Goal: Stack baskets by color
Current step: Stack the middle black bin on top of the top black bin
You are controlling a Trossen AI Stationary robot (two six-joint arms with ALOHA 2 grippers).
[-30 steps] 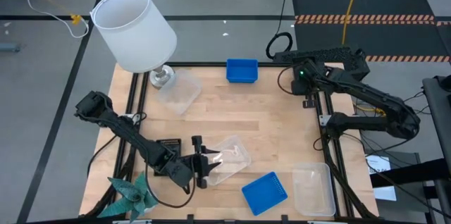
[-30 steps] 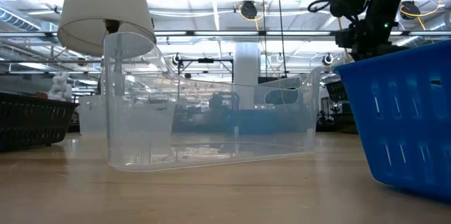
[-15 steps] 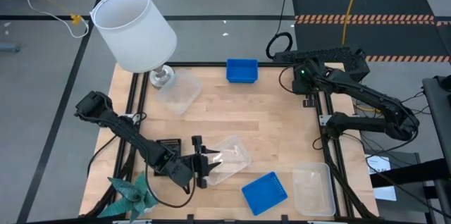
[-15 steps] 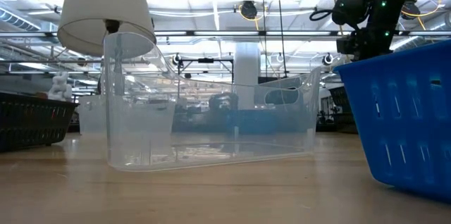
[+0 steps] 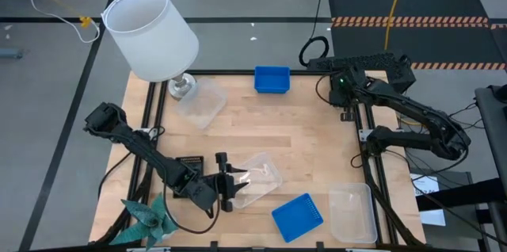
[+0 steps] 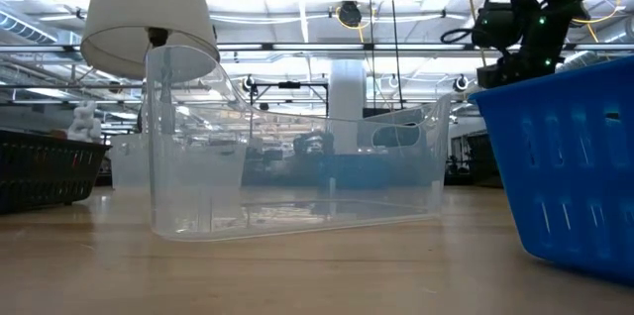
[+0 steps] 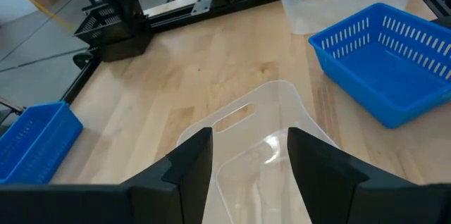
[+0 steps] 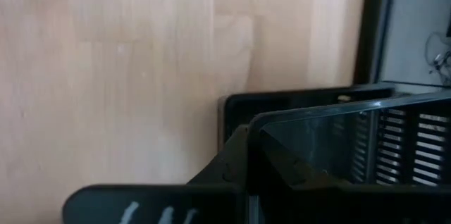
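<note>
- Pale wood planks make up the table (image 5: pixel 309 137), framed by dark rails, with grey floor around it and a hall of ceiling lights behind in the low view.
- Left gripper (image 5: pixel 234 188) sits near the front edge, its jaws part open in the air well above a clear basket (image 5: pixel 257 176); the left wrist view shows that basket beyond the two dark fingers (image 7: pixel 184 171).
- Just beside that clear basket, toward the front right, lies a blue basket (image 5: pixel 297 215), and a second clear basket (image 5: pixel 352 212) rests at the front right corner.
- Another blue basket (image 5: pixel 272 79) stands at the far edge, well apart from the first.
- A third clear basket (image 5: pixel 201 102) lies at the far left, touching the base of a white lampshade (image 5: pixel 150 32) on its lamp.
- Right gripper (image 5: pixel 345 93) hovers over the far right corner with its jaws together on the wall of a black basket (image 8: pixel 338 139), seen in the right wrist view.
- Another black basket (image 6: pixel 45 176) shows at the left in the low view.
- A teal paper plant (image 5: pixel 149 219) sits at the front left corner.
</note>
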